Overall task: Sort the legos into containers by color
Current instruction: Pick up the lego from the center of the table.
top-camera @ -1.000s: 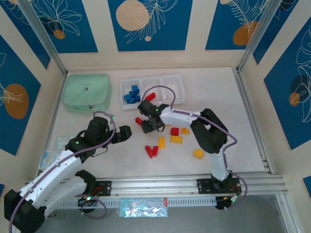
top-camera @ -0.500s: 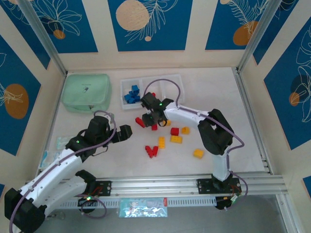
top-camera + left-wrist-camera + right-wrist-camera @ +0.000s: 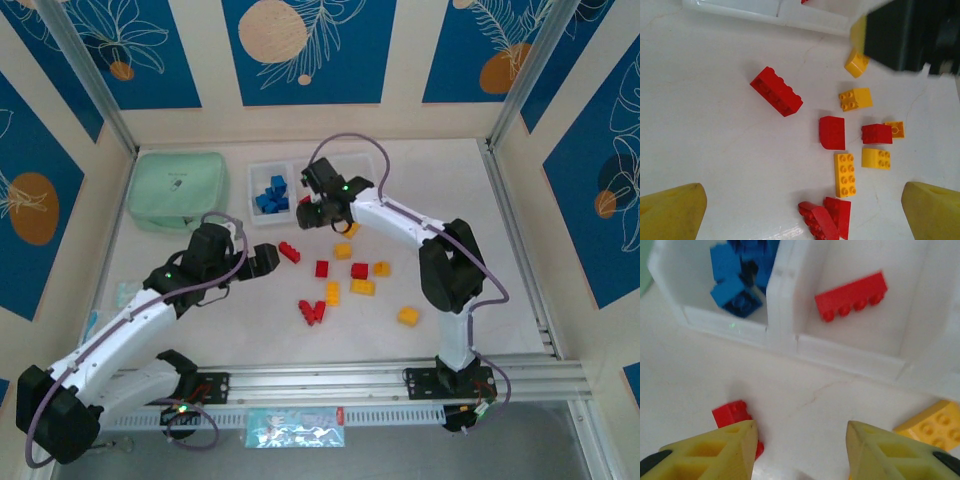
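Hovering my right gripper (image 3: 800,436) with jaws apart and empty just short of the containers (image 3: 781,305) (upper centre of the overhead frame), I worry a hasty drop would clip their front wall or skid away the red brick (image 3: 731,413) lying just beside one finger. The left gripper (image 3: 802,200) hangs spread wide and empty above the loose red and yellow legos (image 3: 845,172). Since a second ago the right arm has climbed from that pile to the bins, where a long red brick (image 3: 851,296) lies in the middle one, blue bricks (image 3: 737,280) in the left.
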Available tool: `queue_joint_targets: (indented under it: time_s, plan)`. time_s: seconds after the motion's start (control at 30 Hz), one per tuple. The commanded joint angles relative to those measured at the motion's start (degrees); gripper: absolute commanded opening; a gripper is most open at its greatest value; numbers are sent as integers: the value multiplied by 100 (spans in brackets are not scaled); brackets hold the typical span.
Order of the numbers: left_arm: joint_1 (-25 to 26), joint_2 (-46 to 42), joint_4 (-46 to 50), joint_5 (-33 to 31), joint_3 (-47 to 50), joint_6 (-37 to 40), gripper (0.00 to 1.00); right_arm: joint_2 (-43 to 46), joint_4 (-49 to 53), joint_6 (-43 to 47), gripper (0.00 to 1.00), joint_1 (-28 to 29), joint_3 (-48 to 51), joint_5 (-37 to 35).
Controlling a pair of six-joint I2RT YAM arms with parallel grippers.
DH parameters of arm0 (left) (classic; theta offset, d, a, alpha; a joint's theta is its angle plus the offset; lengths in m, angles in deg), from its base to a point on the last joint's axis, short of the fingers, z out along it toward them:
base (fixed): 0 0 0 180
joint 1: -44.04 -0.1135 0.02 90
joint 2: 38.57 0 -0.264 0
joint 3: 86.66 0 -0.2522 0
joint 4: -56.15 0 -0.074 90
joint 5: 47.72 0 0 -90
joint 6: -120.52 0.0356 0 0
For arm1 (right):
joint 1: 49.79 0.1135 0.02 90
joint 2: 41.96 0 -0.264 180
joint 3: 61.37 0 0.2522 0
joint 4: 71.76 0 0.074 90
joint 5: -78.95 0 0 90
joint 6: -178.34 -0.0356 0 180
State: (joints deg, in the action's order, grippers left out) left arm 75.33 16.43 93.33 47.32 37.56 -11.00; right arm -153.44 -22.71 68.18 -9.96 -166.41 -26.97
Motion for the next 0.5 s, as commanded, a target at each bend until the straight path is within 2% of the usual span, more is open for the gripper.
queue_joint_targets:
  time_s: [0.0, 0.2, 0.27, 0.47]
  plan:
    - [-9, -121, -42, 284, 70, 93, 99, 420, 534, -318, 56, 314, 602, -120]
    - [-9, -170, -4, 500, 287, -36, 99, 736, 589, -1209, 65, 674, 1469, -233]
    - [-9, -223, -8, 466, 359, -41, 99, 614, 596, -1441, 65, 745, 1560, -355]
    - [-9, -295, 43, 397, 425, -56, 99, 276, 209, -1547, 60, 747, 1596, -93]
